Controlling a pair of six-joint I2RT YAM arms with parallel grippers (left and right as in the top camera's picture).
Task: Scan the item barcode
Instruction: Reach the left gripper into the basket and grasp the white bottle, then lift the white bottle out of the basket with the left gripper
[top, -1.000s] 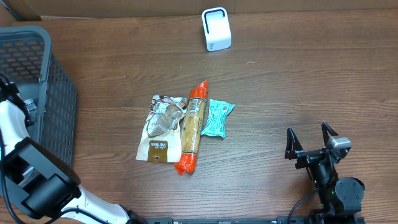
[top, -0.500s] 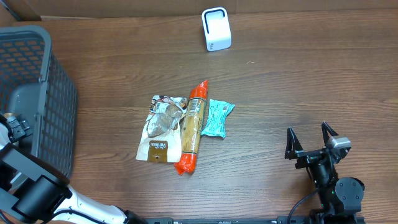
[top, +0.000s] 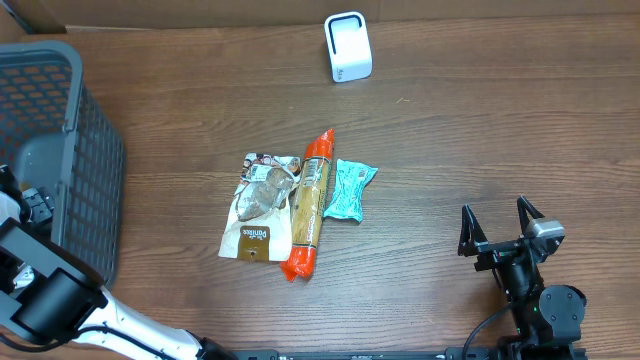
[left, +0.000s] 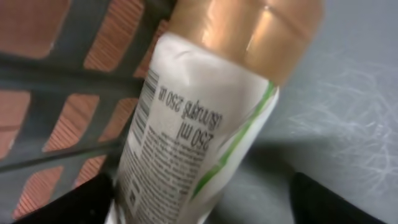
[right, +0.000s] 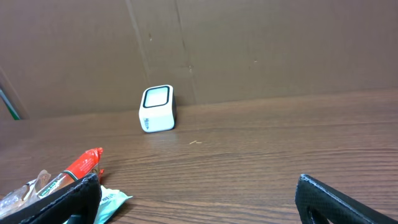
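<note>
We find the left gripper (left: 205, 202) spread wide around the bottle (left: 186, 130), which lies on the basket (left: 62, 74) floor against its mesh wall. The right gripper (top: 494, 208) stands wide open, well apart.

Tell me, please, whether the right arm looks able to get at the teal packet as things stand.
Probably yes. Its fingers stand open, only bare table lies between them and the teal packet, and the packet lies on the arm's side of the orange tube, with nothing on top.
</note>
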